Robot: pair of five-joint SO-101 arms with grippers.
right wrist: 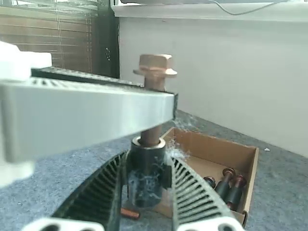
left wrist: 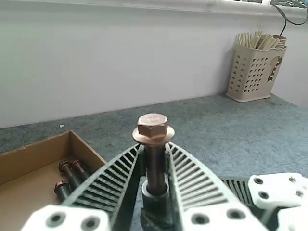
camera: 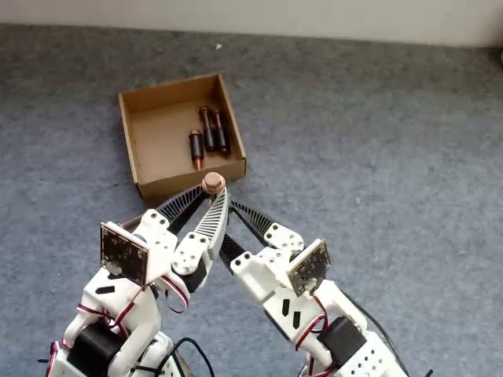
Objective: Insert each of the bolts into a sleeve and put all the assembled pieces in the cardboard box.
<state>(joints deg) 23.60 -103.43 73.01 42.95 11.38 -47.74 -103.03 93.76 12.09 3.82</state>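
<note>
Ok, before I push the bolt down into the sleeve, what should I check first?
1. Left gripper shut on the bolt: ok, it grips the shank under the head.
2. Right gripper shut on the sleeve: ok.
3. Bolt in line with sleeve: ok, both stand upright in the wrist views.
4. Bolt fully seated: not ok, much of the shank shows above the sleeve.
5. Room in the cardboard box: ok, three assembled pieces lie together near one wall.

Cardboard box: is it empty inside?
No, three sleeved bolts lie on the floor of the cardboard box in the high view.
</note>
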